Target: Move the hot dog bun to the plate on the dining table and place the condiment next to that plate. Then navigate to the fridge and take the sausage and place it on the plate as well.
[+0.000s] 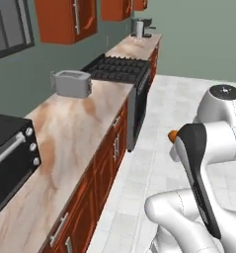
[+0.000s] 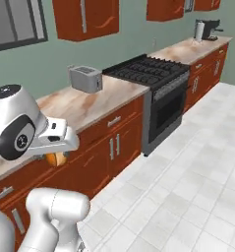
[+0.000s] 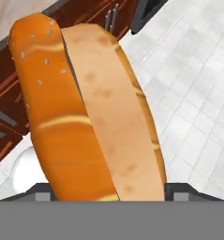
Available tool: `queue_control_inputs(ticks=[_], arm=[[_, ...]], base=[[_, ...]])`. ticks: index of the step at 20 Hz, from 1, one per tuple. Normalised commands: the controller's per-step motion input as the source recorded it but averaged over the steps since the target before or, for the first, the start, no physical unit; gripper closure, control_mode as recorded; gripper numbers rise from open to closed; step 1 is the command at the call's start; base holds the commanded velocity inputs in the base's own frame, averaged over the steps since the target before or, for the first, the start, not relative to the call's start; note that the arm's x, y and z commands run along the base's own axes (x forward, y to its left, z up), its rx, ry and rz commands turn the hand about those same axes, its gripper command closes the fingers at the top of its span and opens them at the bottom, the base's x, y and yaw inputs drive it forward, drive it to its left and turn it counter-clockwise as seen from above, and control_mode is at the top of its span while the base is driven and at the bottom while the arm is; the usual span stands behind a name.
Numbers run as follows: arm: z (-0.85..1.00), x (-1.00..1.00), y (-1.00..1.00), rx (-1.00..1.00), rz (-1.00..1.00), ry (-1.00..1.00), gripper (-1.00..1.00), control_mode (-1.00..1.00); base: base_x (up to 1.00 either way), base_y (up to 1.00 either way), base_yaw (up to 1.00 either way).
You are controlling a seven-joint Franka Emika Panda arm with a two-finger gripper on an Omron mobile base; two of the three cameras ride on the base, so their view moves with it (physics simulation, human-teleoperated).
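Note:
The hot dog bun (image 3: 85,108), golden-orange with a paler cut face and a few seeds, stands lengthwise in the hand view, close to the camera. My gripper (image 3: 108,191) is shut on the bun's lower end, with one dark fingertip (image 3: 42,188) on each side of it. A small orange piece of the bun (image 1: 172,135) peeks out beside the arm in the left base view, and another bit of the bun (image 2: 55,158) shows under the wrist in the right base view, held above the floor beside the counter. The plate, dining table, condiment, fridge and sausage are out of view.
A marbled counter (image 1: 75,133) with red-brown cabinets runs along the left. On it stand a black oven (image 1: 8,148) and a grey toaster (image 1: 71,83). Beyond are a black stove (image 1: 120,69) and a coffee machine (image 1: 140,27). The white tiled floor (image 2: 188,187) lies to the right.

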Motion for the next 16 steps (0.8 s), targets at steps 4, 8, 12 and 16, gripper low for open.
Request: queue_control_inputs(ticks=[4,8,12,16], arm=[[0.0,0.0,0.0,0.0,0.0,0.0,1.0,1.0],[0.0,0.0,0.0,0.0,0.0,0.0,1.0,1.0],[0.0,0.0,0.0,0.0,0.0,0.0,1.0,1.0],[0.0,0.0,0.0,0.0,0.0,0.0,1.0,1.0]], base=[[0.02,-0.21,-0.92],[0.02,-0.34,-0.86],[0.0,-0.46,-0.8],[0.16,-0.58,-0.68]])
